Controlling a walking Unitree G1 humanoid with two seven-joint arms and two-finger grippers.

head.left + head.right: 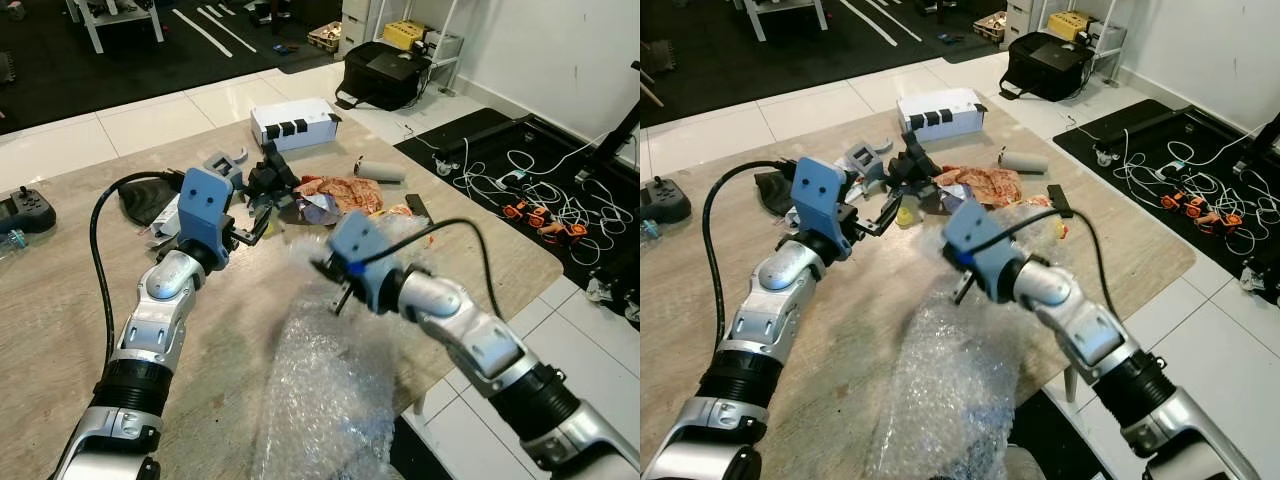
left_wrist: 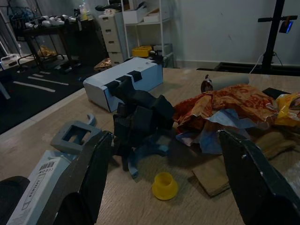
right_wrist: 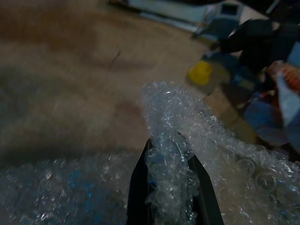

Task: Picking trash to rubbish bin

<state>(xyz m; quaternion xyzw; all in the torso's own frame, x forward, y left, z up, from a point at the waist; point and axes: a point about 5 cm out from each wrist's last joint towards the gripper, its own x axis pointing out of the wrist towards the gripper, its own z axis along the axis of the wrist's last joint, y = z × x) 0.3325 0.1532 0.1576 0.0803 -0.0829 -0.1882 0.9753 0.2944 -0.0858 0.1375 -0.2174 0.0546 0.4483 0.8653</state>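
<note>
One sheet of clear bubble wrap (image 1: 320, 390) hangs from the right gripper (image 3: 171, 187), whose two black fingers are pinched together on a bunched upper edge. The sheet drapes down across the near edge of the wooden table (image 1: 60, 300) and over its side. The left gripper (image 2: 164, 187) hovers above the table with its fingers spread wide, just short of a yellow cap (image 2: 165, 185) and a heap of litter: black plastic pieces (image 2: 140, 117), a crumpled orange wrapper (image 2: 225, 105), a flat piece of cardboard (image 2: 213, 176). Beyond the heap lie a white box (image 1: 292, 123) and a grey cylinder (image 1: 382, 171). White floor tiles (image 1: 150, 115) surround the table.
</note>
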